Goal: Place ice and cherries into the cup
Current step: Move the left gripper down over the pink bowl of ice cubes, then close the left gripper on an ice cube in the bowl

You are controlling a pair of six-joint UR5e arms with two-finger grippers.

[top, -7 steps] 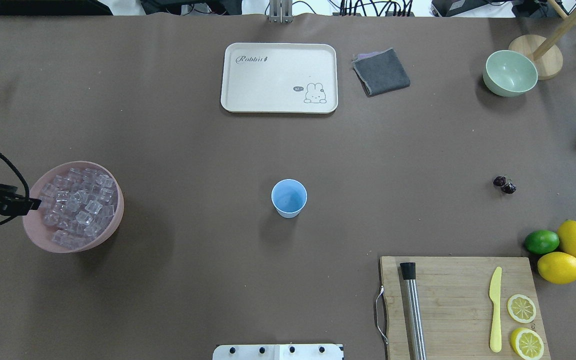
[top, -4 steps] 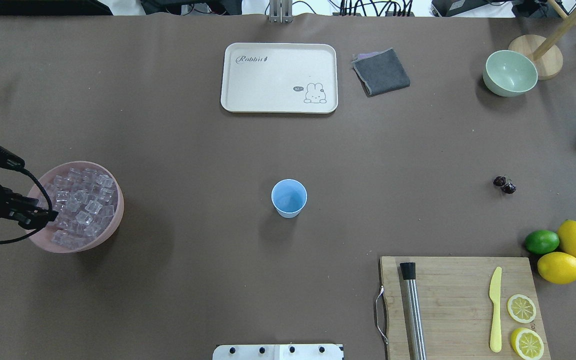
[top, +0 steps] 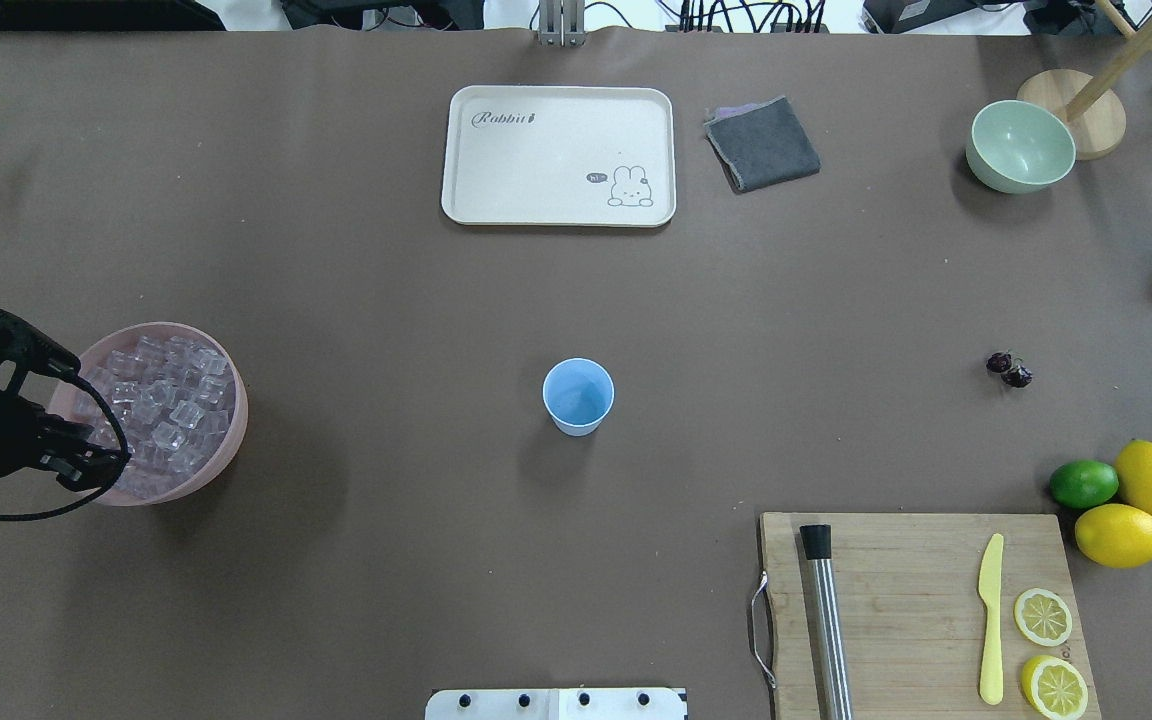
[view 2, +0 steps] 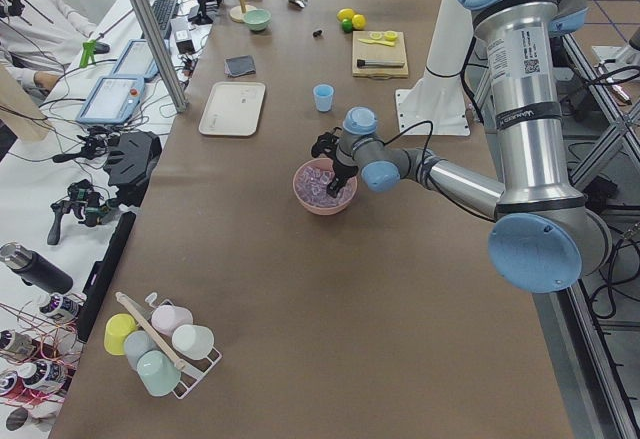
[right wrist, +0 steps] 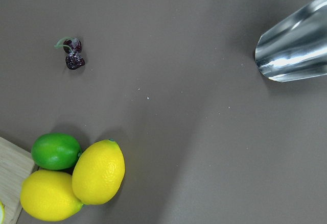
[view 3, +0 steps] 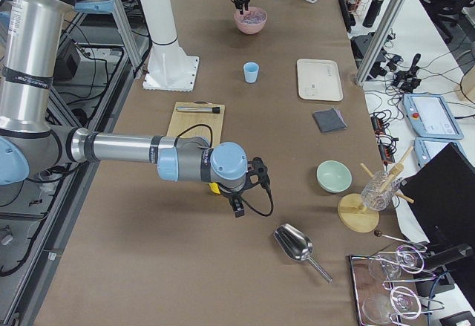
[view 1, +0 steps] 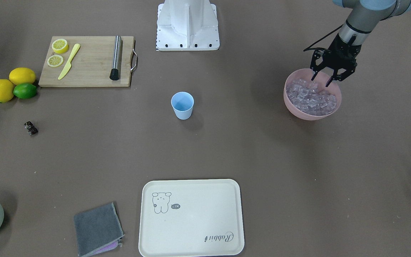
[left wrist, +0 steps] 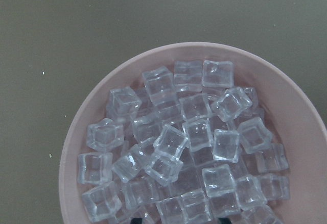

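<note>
The ice [top: 161, 415] is a heap of clear cubes filling the pink bowl [top: 236, 400] at the table's left; it also fills the left wrist view [left wrist: 179, 142]. My left gripper [view 1: 320, 80] is open and empty, fingers pointing down just above the ice at the bowl's robot-side rim [view 1: 312, 116]. The light blue cup [top: 577, 396] stands upright and empty at mid-table. The dark cherries [top: 1009, 369] lie on the table at the right and show in the right wrist view [right wrist: 73, 54]. My right gripper [view 3: 237, 209] hovers near them; I cannot tell if it is open.
Two lemons [top: 1136, 505] and a lime [top: 1083, 483] lie beside a cutting board [top: 916, 560] with a steel muddler, yellow knife and lemon slices. A cream tray [top: 558, 155], grey cloth [top: 762, 143] and pale green bowl [top: 1020, 146] stand at the far side. A metal scoop [right wrist: 296, 45] lies far right.
My left arm has come further in over the pink bowl, and the gripper now points down over the ice. Cup and cherries have not moved.
</note>
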